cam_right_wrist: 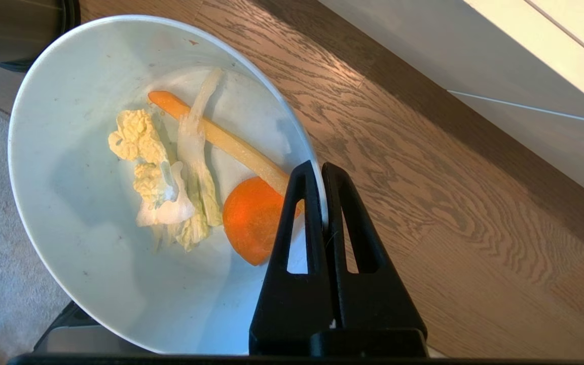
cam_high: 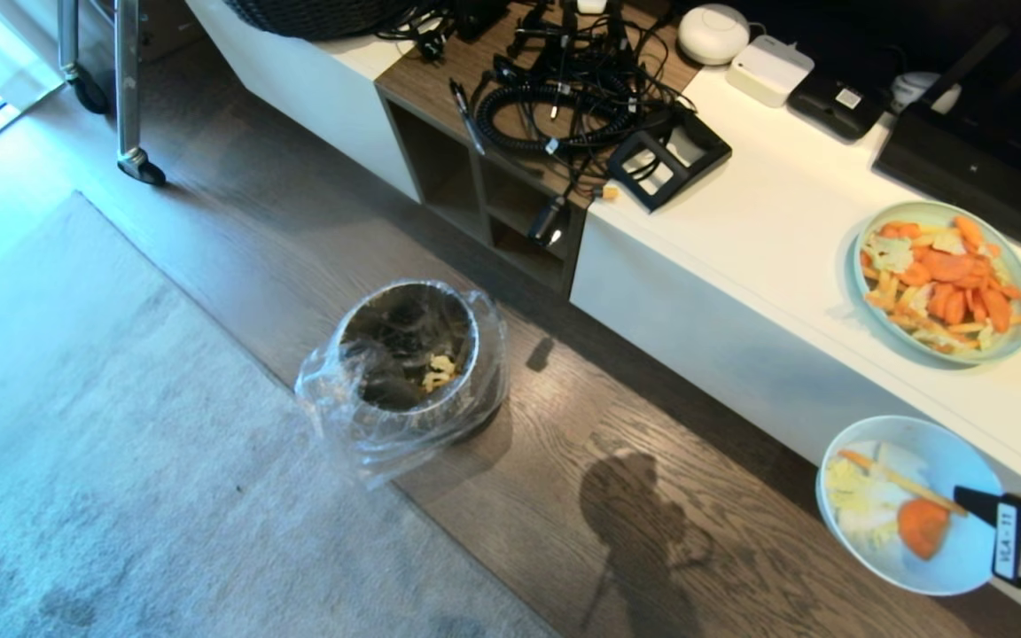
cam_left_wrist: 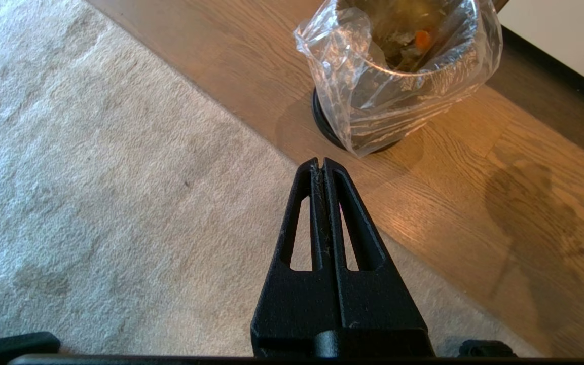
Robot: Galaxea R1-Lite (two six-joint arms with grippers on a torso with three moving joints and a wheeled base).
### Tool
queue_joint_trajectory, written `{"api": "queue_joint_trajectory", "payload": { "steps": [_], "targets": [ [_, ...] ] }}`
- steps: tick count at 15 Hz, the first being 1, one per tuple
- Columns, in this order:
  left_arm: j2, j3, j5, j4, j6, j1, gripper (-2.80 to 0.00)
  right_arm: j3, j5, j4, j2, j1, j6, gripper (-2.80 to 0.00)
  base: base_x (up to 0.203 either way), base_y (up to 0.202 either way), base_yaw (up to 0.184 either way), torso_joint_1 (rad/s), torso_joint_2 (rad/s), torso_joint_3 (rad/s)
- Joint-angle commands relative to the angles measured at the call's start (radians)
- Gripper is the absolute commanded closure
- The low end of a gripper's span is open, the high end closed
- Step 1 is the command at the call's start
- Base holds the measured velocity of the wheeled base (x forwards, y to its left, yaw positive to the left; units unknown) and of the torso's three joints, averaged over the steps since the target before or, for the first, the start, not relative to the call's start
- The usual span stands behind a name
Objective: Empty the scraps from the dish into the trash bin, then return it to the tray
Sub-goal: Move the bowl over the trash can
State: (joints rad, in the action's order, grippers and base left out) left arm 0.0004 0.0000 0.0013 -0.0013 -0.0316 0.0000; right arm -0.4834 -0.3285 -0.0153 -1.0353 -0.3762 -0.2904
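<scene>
The dish (cam_high: 949, 461), a white bowl, hangs above the wooden floor at the lower right of the head view, beside the white cabinet. My right gripper (cam_right_wrist: 317, 165) is shut on the dish's (cam_right_wrist: 69, 213) rim, one finger inside and one outside. The scraps (cam_right_wrist: 195, 177) lie in it: pale yellow leaves, a long strip and an orange slice (cam_high: 923, 527). The trash bin (cam_high: 409, 363), steel with a clear bag, stands on the floor well to the left of the dish, some scraps inside. My left gripper (cam_left_wrist: 321, 161) is shut and empty, parked over the rug near the trash bin (cam_left_wrist: 398, 76). The tray is out of view.
A pale-green plate (cam_high: 945, 282) of orange food sits on the white cabinet top (cam_high: 785, 204). Cables and small devices (cam_high: 581, 97) crowd the cabinet's wooden section. A grey rug (cam_high: 103, 461) covers the floor on the left. A wheeled metal stand (cam_high: 125, 89) is at the far left.
</scene>
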Motion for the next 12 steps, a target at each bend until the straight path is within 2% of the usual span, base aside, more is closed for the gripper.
{"api": "queue_joint_trajectory", "payload": {
  "steps": [1,12],
  "targets": [
    [0.000,0.000,0.000,0.000,-0.001,0.000,0.00,0.000,-0.001,0.002,-0.005,0.001,-0.006,0.00,0.000,0.000,0.000,0.000,0.00,0.000],
    [0.000,0.000,0.000,0.000,-0.001,0.000,0.00,0.016,-0.015,0.000,-0.002,0.000,-0.006,0.00,0.000,0.000,0.000,0.000,0.00,0.000]
  ]
}}
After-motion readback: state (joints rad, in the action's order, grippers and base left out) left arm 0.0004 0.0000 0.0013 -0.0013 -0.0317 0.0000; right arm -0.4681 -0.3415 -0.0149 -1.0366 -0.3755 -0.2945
